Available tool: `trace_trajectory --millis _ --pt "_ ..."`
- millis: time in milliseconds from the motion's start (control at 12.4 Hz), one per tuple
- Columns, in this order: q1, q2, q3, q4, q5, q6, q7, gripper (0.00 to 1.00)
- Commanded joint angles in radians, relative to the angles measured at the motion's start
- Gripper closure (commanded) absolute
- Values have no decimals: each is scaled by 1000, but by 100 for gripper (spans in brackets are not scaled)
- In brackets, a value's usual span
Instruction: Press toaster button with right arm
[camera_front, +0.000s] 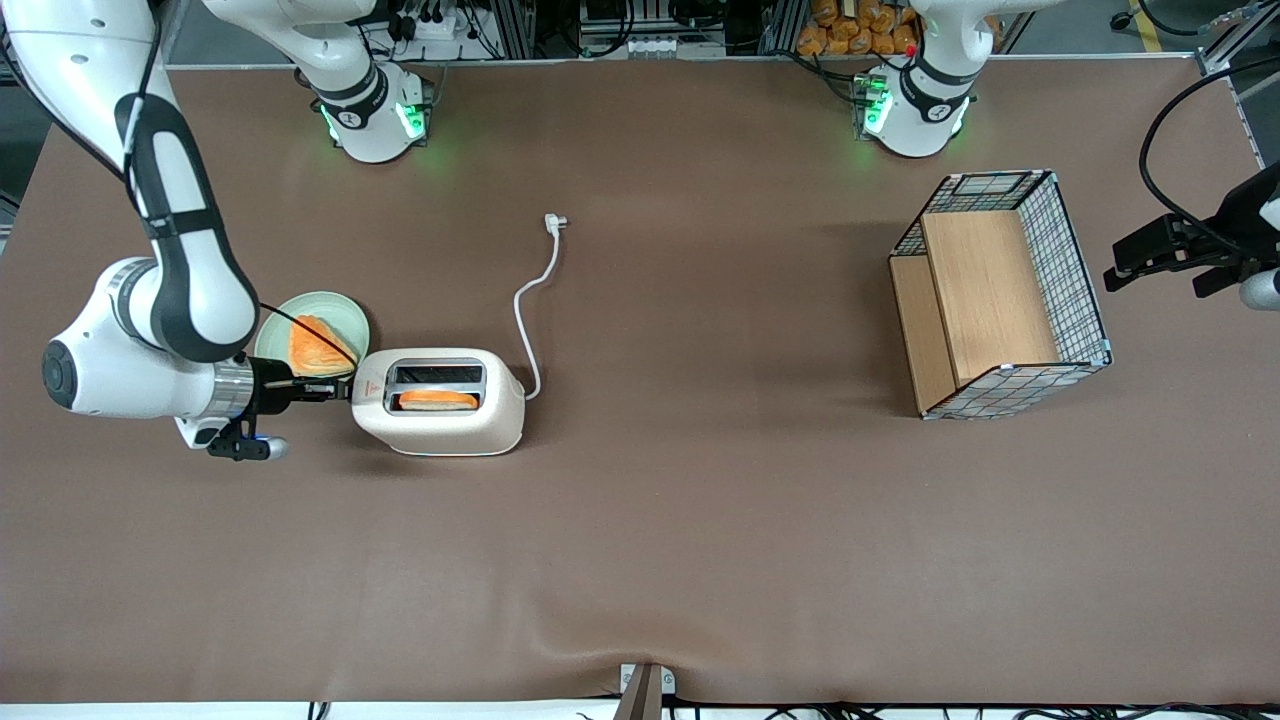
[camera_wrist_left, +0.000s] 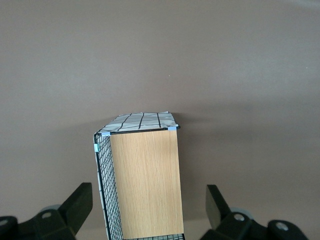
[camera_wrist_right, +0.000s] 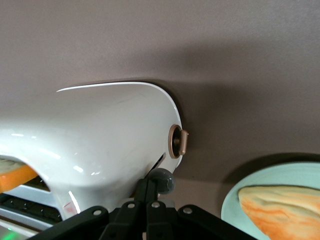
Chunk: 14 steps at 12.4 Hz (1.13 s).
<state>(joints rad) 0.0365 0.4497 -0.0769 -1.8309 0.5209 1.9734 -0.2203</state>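
Observation:
The cream-white toaster (camera_front: 440, 425) lies near the working arm's end of the table, with an orange slice of toast (camera_front: 438, 400) in the slot nearer the front camera. My right arm (camera_front: 180, 290) reaches steeply down toward the toaster's short end by the red mark. The gripper (camera_front: 338, 391) is shut, its tips right at that end. In the right wrist view the toaster (camera_wrist_right: 105, 135) fills the lower left of the frame. There the shut fingertips (camera_wrist_right: 146, 186) touch the toaster button (camera_wrist_right: 161, 181), a small grey round knob by a slit in the end wall. A tan dial (camera_wrist_right: 177, 141) sits just above it.
A pale green plate (camera_front: 345, 312) with a slice of bread (camera_front: 312, 345) stands beside the gripper, farther from the front camera. The toaster's white cord (camera_front: 530, 300) runs to a loose plug (camera_front: 555, 224). A wire basket with wooden panels (camera_front: 1000, 290) lies toward the parked arm's end.

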Motion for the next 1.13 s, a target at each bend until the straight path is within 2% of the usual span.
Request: trace_trajectory --millis 0,484,1048 --pt "-23 37 14 -5 60 4 -48 100" --pt "-44 93 14 -4 149 13 -114 100" --pt "-50 119 12 -1 157 24 -143 100"
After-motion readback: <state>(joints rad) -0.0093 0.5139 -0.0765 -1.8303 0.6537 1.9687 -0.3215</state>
